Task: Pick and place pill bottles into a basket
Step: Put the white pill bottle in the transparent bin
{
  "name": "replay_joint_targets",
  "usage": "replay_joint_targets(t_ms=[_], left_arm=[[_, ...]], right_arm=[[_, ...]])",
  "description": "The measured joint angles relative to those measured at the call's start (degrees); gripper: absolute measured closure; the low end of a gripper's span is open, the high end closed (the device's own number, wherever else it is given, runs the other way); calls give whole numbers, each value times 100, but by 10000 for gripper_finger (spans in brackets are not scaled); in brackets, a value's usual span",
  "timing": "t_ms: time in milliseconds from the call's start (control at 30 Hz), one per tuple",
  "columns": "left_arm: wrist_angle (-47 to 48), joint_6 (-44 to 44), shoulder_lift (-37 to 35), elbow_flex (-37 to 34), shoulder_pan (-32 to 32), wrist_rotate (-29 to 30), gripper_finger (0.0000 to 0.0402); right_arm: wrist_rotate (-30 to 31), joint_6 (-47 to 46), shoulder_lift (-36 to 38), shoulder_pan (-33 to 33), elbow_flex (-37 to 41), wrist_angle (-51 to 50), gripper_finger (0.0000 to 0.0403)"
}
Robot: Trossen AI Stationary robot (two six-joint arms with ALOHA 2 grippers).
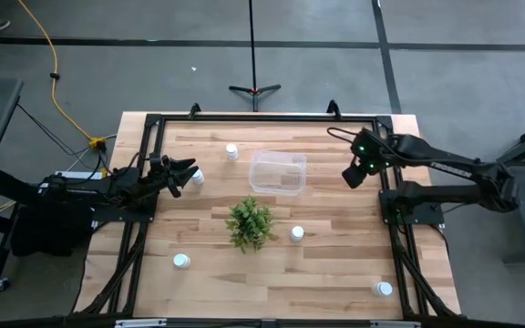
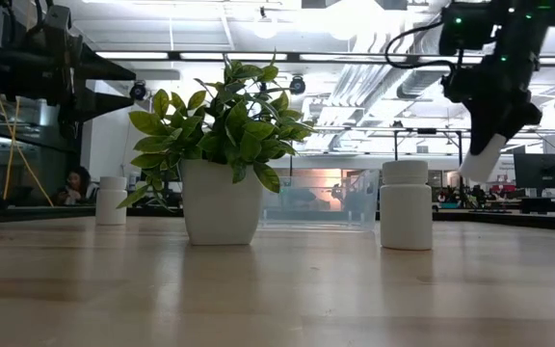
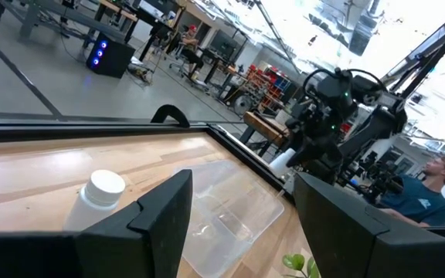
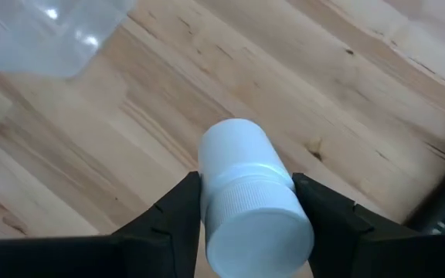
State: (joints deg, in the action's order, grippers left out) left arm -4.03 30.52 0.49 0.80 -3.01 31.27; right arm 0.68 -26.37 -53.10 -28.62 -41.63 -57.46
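While aloft, right gripper (image 4: 246, 205) around pill bottle (image 4: 249, 205)

The clear, empty basket (image 1: 277, 173) sits toward the table's far side. White capped pill bottles stand scattered: one beside its far-left corner (image 1: 232, 151), others at (image 1: 297, 234), (image 1: 181, 262), (image 1: 384, 290). Another (image 4: 247, 201) hangs tilted above the table, gripped.
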Motion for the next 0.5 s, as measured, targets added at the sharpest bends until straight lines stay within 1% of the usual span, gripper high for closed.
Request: replay_joint_targets(t_ms=[300, 500], left_arm=[[0, 0, 0, 0, -1, -1, 140], [-2, 0, 0, 0, 0, -2, 140]], right_arm=[[65, 168, 696, 104, 678, 934, 237], [106, 149, 1126, 103, 1089, 1772, 237]])
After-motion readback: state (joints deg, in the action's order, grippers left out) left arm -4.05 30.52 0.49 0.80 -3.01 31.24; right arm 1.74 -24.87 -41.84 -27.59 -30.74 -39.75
